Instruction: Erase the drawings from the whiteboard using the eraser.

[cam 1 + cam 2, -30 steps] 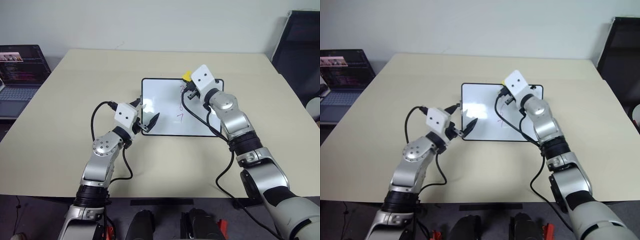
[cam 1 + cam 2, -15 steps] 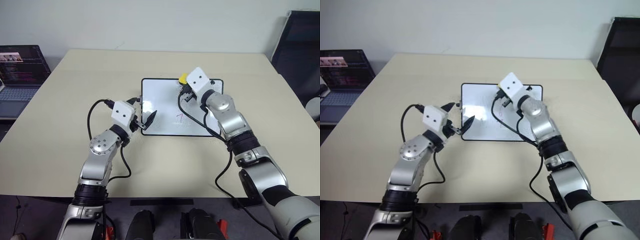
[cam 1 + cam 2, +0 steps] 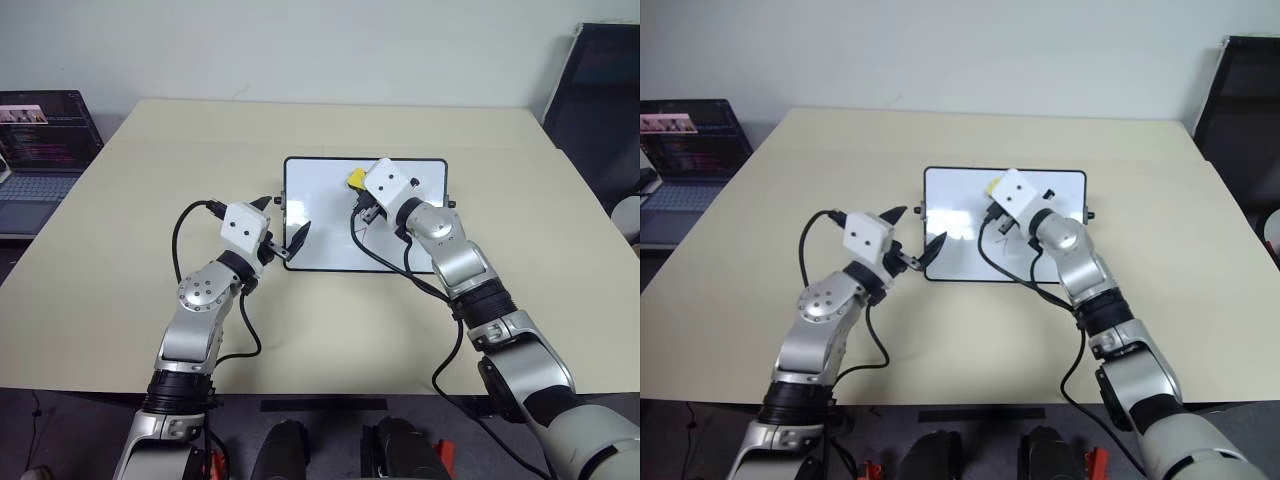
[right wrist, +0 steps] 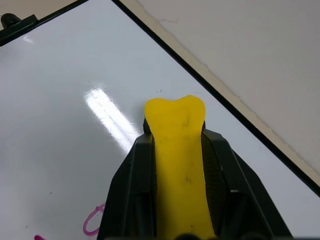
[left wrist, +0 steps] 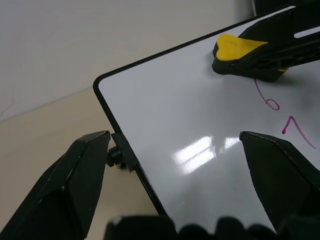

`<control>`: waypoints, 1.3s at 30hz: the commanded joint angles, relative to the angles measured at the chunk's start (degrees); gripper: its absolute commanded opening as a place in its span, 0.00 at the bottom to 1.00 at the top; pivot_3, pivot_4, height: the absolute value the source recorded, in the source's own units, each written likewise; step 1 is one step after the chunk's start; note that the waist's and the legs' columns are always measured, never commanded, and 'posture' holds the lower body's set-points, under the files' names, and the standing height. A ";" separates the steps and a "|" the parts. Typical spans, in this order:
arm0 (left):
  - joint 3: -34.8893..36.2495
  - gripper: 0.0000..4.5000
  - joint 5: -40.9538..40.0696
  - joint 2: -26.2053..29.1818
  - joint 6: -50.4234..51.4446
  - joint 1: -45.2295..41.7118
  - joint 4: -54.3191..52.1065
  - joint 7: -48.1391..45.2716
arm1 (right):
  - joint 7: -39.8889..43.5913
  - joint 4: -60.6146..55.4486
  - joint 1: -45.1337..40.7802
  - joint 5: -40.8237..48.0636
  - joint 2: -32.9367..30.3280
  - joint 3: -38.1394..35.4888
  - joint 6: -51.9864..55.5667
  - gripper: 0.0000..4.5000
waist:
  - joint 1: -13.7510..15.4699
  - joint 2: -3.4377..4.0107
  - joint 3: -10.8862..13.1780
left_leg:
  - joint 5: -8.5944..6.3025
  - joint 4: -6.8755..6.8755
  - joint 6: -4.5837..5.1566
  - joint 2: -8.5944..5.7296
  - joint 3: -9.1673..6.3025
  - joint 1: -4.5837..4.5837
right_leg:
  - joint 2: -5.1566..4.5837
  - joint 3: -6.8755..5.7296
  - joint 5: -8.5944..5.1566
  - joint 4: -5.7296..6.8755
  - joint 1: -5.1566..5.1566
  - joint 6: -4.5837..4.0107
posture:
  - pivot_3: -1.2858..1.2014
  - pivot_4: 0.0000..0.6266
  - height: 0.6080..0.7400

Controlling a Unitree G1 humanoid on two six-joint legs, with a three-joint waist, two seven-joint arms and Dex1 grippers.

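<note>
Surface: you are over a beige table [image 3: 150, 200]; a pale wall stands behind it; an open laptop [image 3: 35, 150] sits off the table's left edge; a dark chair [image 3: 600, 100] stands at the far right.
Whiteboard [image 3: 320, 250]: glossy white with a thin black frame; it lies flat at the table's middle.
Drawings [image 5: 280, 112]: red marker, reading "6" and "7".
Eraser [image 4: 179, 160]: yellow block with a dark underside; it rests on the board just beside the "6".
Right gripper [image 4: 177, 150]: your fingers are clamped on the eraser's two sides.
Left gripper [image 5: 175, 145]: your jaws stand wide, straddling the board's left edge at its knob [image 5: 116, 156]; they hold nothing.
</note>
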 commanded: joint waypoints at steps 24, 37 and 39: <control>0.44 1.00 -0.05 0.29 -0.92 -0.89 -2.15 -0.16 | -6.17 5.30 -5.71 -0.39 0.22 -4.04 -3.29 0.20 | -0.45 0.00 0.00 | 0.00 -0.04 0.00 0.00 0.06 -0.04 | 0.00 0.05 0.00 -0.04 -0.06 0.00 | 0.52 0.24 1.00; 0.68 1.00 0.05 0.30 -0.84 -0.44 -2.84 0.46 | -4.75 5.92 -5.64 -1.72 2.43 -0.52 -1.05 0.20 | -0.58 0.00 0.00 | 0.00 -0.03 0.00 0.02 0.03 -0.02 | 0.00 0.04 0.00 0.00 -0.05 0.00 | 0.52 0.24 1.00; 0.73 1.00 0.05 0.29 -0.95 -0.38 -2.69 0.51 | -3.80 4.64 -4.46 -2.03 2.50 0.30 -0.41 0.20 | -0.66 0.00 0.00 | 0.00 -0.03 0.00 0.02 0.03 -0.01 | 0.00 0.04 0.00 0.01 -0.05 0.00 | 0.52 0.24 1.00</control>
